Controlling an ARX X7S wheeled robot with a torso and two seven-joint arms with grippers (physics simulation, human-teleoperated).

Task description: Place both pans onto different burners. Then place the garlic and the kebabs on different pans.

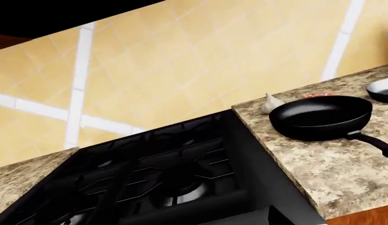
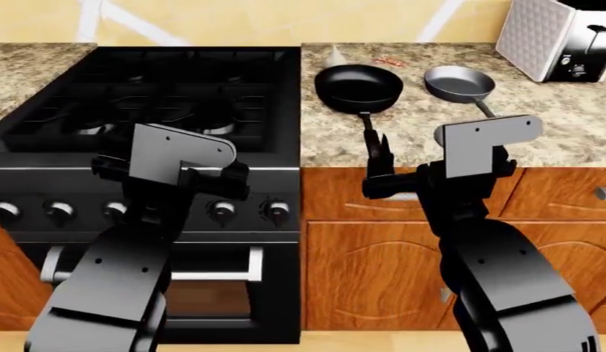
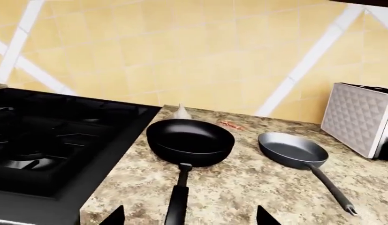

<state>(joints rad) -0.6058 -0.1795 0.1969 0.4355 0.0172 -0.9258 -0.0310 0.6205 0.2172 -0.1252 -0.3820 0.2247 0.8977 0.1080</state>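
Note:
The black pan (image 2: 358,86) and the smaller grey pan (image 2: 459,81) sit side by side on the granite counter (image 2: 537,117), right of the stove burners (image 2: 215,110). The garlic (image 2: 334,53) and kebabs (image 2: 389,61) lie behind the black pan near the wall. My right gripper (image 3: 190,216) is open at the counter's front edge. The black pan's handle (image 3: 177,204) points between its fingertips (image 3: 115,216), apart from them. My left gripper (image 2: 171,172) hovers at the stove's front edge, empty. One fingertip (image 1: 280,218) shows far to the side, so it looks open.
A white toaster (image 2: 562,37) stands at the counter's back right. The stove's silver-faced knobs (image 2: 220,211) line its front panel. A tiled wall (image 3: 181,47) backs the counter. More granite counter (image 2: 29,73) lies left of the stove.

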